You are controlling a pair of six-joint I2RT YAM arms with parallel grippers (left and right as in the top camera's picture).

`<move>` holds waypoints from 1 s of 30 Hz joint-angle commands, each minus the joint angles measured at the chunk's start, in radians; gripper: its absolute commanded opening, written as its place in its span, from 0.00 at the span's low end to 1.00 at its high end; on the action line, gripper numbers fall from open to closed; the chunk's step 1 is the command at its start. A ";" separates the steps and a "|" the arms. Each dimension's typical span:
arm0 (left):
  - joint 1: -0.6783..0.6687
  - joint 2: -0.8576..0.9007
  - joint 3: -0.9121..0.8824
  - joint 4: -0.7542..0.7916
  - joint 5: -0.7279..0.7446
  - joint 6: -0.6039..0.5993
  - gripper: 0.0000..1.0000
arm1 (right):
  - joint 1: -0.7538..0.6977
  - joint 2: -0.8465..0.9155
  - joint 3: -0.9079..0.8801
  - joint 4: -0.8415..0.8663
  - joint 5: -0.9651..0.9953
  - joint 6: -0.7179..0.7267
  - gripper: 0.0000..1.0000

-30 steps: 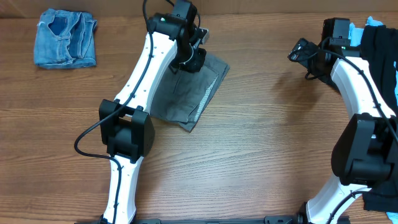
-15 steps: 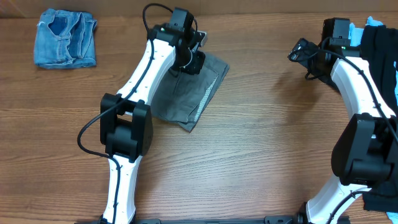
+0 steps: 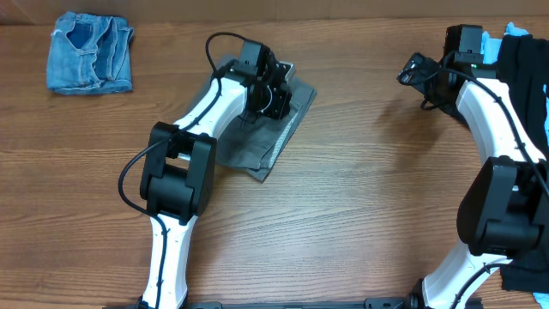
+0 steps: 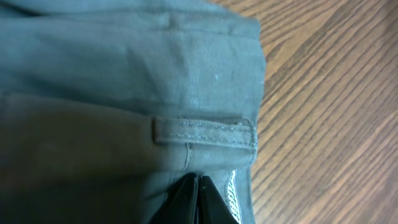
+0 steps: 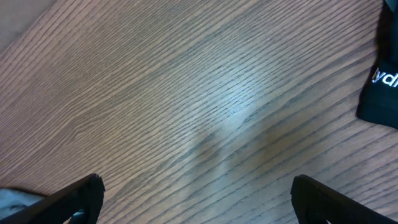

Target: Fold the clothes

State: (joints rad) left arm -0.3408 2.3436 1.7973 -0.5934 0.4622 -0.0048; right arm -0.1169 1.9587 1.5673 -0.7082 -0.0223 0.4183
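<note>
Grey shorts [image 3: 257, 142]: folded, flat on table [image 3: 360, 206], left of centre, belt loop [image 4: 205, 132] showing. Left gripper [image 4: 197, 186]: over shorts' far part, fingers pressed together; whether cloth is pinched cannot be told. Right gripper [image 5: 199, 202]: far right, spread wide, empty, above bare wood. Denim shorts [image 3: 90, 53]: folded, far-left corner. Black garment [image 3: 525, 73], light-blue garment [image 3: 491, 40]: right edge

**Wooden table** [image 3: 360, 197]: brown board surface; in the overhead view its grain runs from 9 to 3 o'clock. A paler plain strip [image 3: 360, 9] borders the far edge at 12 o'clock. In the right wrist view the grain runs from 7 toward 1 o'clock, with a soft glare patch [image 5: 239, 102] near centre.
</note>
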 commanded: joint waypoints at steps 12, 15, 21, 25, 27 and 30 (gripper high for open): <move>0.049 -0.106 0.151 -0.146 0.117 0.028 0.12 | 0.004 -0.027 0.021 0.004 -0.002 0.002 1.00; 0.106 -0.156 0.215 -0.241 0.059 0.028 0.16 | 0.004 -0.027 0.021 0.004 -0.002 0.002 1.00; 0.319 -0.206 0.245 -0.307 0.024 0.029 0.53 | 0.004 -0.027 0.021 0.004 -0.002 0.002 1.00; 0.458 -0.159 0.242 -0.369 0.106 0.104 0.83 | 0.004 -0.027 0.021 0.004 -0.002 0.002 1.00; 0.497 -0.126 0.242 -0.405 0.150 0.144 1.00 | 0.004 -0.027 0.021 0.004 -0.002 0.002 1.00; 0.534 -0.068 0.242 -0.451 0.190 0.181 1.00 | 0.004 -0.027 0.021 0.004 -0.002 0.002 1.00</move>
State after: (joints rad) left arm 0.1864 2.1983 2.0426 -1.0142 0.5587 0.0875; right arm -0.1169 1.9587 1.5673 -0.7078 -0.0223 0.4183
